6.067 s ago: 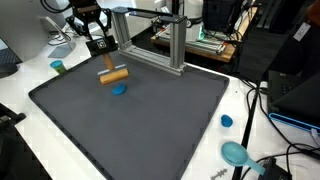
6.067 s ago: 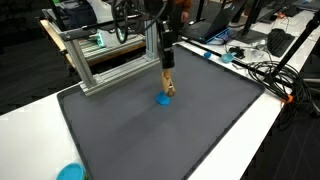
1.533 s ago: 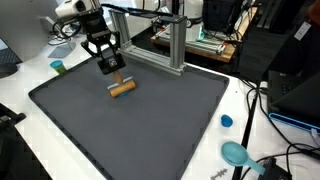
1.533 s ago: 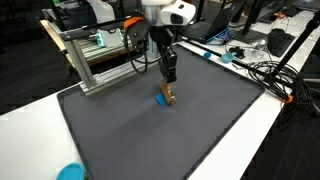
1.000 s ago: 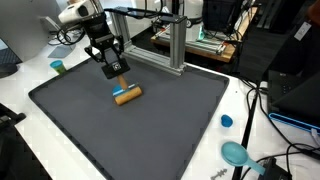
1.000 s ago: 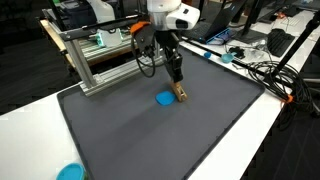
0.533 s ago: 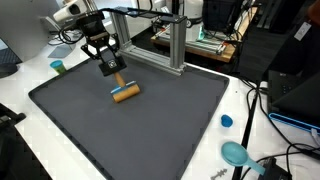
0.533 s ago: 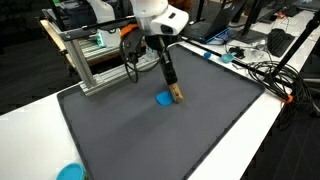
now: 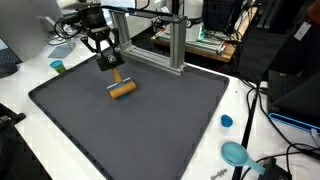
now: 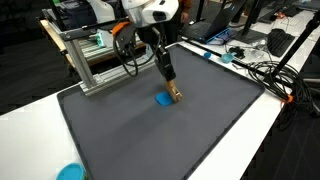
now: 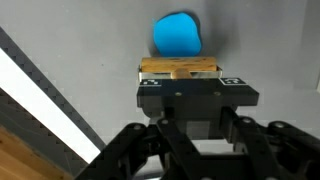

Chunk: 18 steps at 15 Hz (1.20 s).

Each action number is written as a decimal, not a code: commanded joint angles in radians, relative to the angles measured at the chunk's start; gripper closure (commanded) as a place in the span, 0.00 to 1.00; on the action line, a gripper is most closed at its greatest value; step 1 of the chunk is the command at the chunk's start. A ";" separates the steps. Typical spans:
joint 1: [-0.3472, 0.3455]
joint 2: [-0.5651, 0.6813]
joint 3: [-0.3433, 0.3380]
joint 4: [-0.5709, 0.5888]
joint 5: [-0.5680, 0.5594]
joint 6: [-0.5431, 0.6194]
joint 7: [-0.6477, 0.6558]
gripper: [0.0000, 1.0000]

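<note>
Jaws [image 9: 113,71] clamped tight on a wooden cylinder with a handle [image 9: 121,88]. It's a short tan bar with a smooth grain face, held crosswise. The wrist view shows the handle [image 11: 180,68] pinched between black metal fingers [image 11: 160,92].

The cylinder [image 10: 175,95] is low over the dark grey mat [image 10: 150,140], near the mat's back half. I can't tell whether it touches the mat.

A flat, round, glossy blue disc [image 10: 163,99] lies on the mat just beside the cylinder. In the wrist view the disc [image 11: 177,33] is right past the cylinder. From the opposite side the cylinder hides it.

Behind the mat is a frame [image 9: 170,40] of square aluminium rails. On the white bench [image 9: 15,95] there's a small green cup [image 9: 58,67], contents not visible. A shallow teal scoop [image 9: 235,153] looks empty, and a blue cap [image 9: 226,121] sits nearby.

The arm's upper links are cut off at the top edge.
</note>
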 commanded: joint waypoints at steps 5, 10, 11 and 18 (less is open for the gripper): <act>0.007 -0.048 -0.028 -0.068 0.052 0.034 -0.002 0.79; 0.032 0.018 -0.045 -0.018 -0.012 0.023 0.066 0.79; 0.040 0.038 -0.054 -0.005 -0.040 0.014 0.107 0.79; 0.076 0.078 -0.094 0.044 -0.210 0.001 0.325 0.79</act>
